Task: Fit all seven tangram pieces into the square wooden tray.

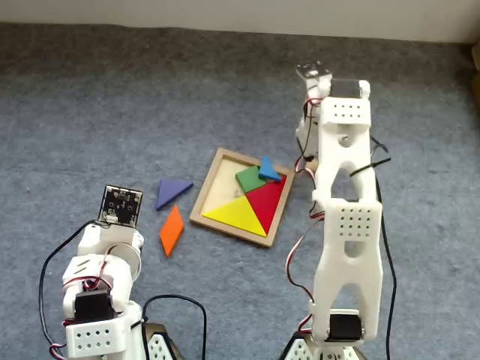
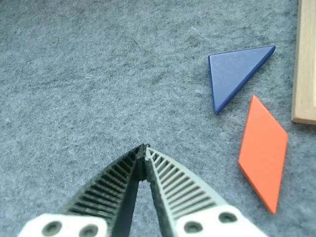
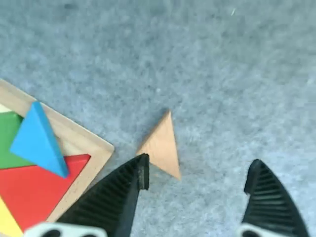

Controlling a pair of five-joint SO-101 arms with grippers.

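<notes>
- By my reading the job is about half done. Three of the seven pieces are seated in the tray (image 1: 205, 187), one is half in, and three wait outside it.
- My left gripper (image 2: 144, 150) hangs well apart from the tray, over bare carpet (image 1: 90, 112). Its fingers are pressed together on nothing.
- One orange parallelogram (image 1: 172, 229) lies on the carpet near the tray, outside it.
- One dark blue triangle (image 1: 172, 191) lies near the same side of the tray, close to the parallelogram but apart from it.
- Inside the tray, one yellow triangle (image 1: 236, 214), one red triangle (image 1: 266, 201) and one green piece (image 1: 250, 178) lie flat. Part of the floor shows bare.
- One light blue triangle (image 3: 37, 138) rests skewed across the green piece at the tray's far corner, and I judge it not yet seated.
- One tan triangle (image 3: 160, 145) lies on the carpet just outside that corner.
- My right gripper (image 3: 197, 173) hovers there with its jaws spread wide and empty, one fingertip just beside the tan triangle.
</notes>
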